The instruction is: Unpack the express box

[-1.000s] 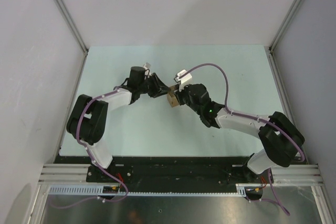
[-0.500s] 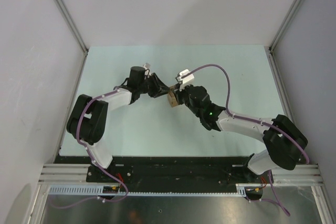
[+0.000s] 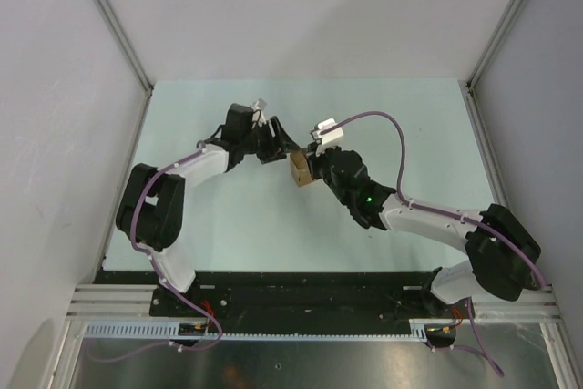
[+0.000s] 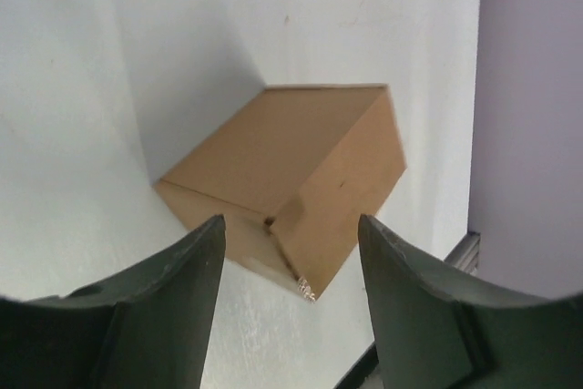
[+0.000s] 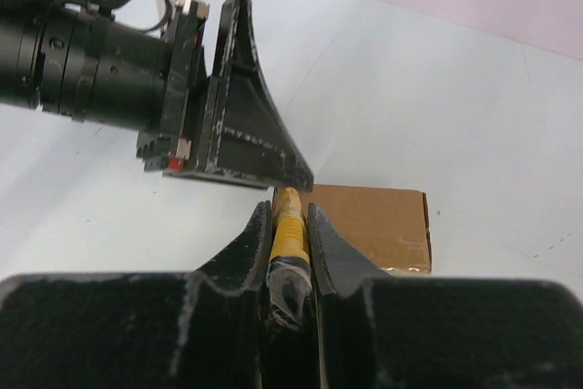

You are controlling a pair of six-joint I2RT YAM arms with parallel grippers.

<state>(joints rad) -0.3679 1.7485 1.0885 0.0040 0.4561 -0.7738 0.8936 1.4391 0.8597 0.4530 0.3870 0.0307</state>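
Since the earlier frame, over the pale green table [image 3: 228, 234], the black left gripper [image 4: 288, 230] has stayed at mid-table. Its jaws are spread, and the small brown cardboard express box [image 4: 291, 179] is released at mid-table. The right gripper [image 5: 286, 209] is clenched on the slim yellow cutter knife [image 5: 288, 239]. Left unbraced, the box could be shoved or tipped by the blade.

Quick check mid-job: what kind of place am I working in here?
Probably a lab robot test cell: pale table boxed in by plain wall panels, aluminium rails carrying both arm bases, one express box as workpiece.
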